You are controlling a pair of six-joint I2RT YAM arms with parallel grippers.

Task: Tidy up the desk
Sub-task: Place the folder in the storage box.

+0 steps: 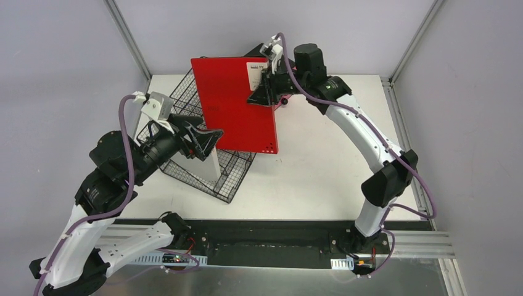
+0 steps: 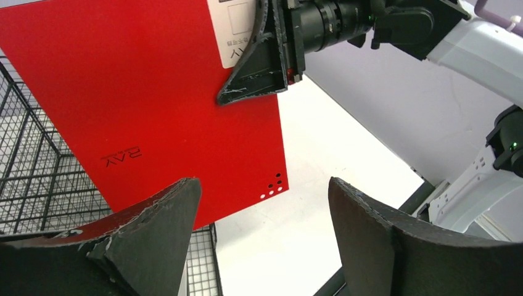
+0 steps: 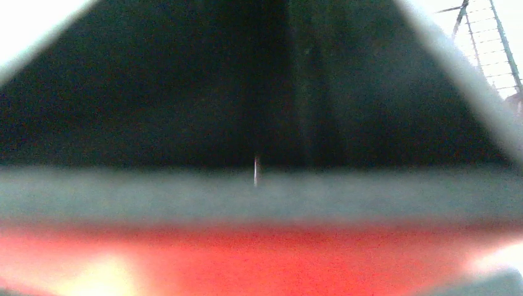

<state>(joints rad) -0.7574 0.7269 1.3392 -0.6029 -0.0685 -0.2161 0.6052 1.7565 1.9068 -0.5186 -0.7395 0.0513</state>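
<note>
A red notebook (image 1: 234, 105) with a white label hangs tilted above the desk (image 1: 321, 166). My right gripper (image 1: 266, 92) is shut on the notebook's upper right edge, by the label. The left wrist view shows that grip (image 2: 259, 68) on the red cover (image 2: 142, 105). My left gripper (image 1: 210, 139) stands open at the notebook's lower left corner. Nothing sits between its fingers (image 2: 262, 188). In the right wrist view a blurred dark band and the red cover (image 3: 259, 259) fill most of the picture, with a piece of the wire basket in the upper right corner.
A black wire basket (image 1: 179, 92) lies on the desk's left side, under the notebook and the left gripper, and shows again in the left wrist view (image 2: 31, 166). Metal frame posts and grey walls bound the desk at the back and sides.
</note>
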